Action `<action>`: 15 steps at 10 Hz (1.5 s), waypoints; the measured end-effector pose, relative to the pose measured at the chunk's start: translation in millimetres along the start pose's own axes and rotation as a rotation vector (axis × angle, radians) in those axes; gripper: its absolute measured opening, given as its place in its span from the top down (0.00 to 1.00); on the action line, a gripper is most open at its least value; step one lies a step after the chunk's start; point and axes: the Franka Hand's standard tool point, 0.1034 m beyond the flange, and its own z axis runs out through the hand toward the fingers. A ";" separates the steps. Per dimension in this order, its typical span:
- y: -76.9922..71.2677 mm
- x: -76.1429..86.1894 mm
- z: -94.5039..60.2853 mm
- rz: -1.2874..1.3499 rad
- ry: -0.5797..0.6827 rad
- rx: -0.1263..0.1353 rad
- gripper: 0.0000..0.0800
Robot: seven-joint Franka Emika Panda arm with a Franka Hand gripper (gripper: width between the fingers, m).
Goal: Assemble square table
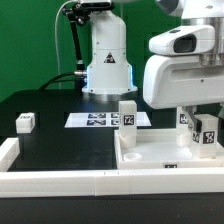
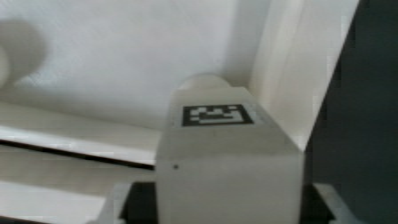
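The square table's white top panel lies rim up at the exterior view's lower right. One white tagged leg stands upright on its far left corner. My gripper hangs over the panel's right side, holding a second tagged leg. In the wrist view that leg fills the space between my fingers, tag facing the camera. A dark finger shows on each side, and the gripper is closed on it. The panel lies behind. A third leg lies far left on the black table.
The marker board lies flat in front of the robot base. A long white L-shaped rail runs along the table's front edge and up the left side.
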 end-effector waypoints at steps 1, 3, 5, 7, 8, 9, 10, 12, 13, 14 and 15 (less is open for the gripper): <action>2.2 0.1 0.0 0.120 -0.003 0.000 0.64; 6.5 0.4 0.7 0.370 -0.012 0.030 0.64; 8.1 0.4 0.9 0.594 -0.017 0.046 0.64; 9.9 0.5 1.1 0.773 -0.021 0.053 0.64; 10.5 0.2 0.9 0.844 -0.027 0.051 0.64; 10.7 0.1 0.9 0.901 -0.032 0.050 0.64; 11.0 0.0 1.0 0.969 -0.034 0.048 0.63; 11.5 0.2 0.9 1.060 -0.035 0.047 0.63; 11.6 0.2 1.0 1.121 -0.036 0.046 0.56; 11.1 0.1 1.1 1.119 -0.037 0.046 0.56; 9.9 -0.7 1.7 1.091 -0.037 0.043 0.39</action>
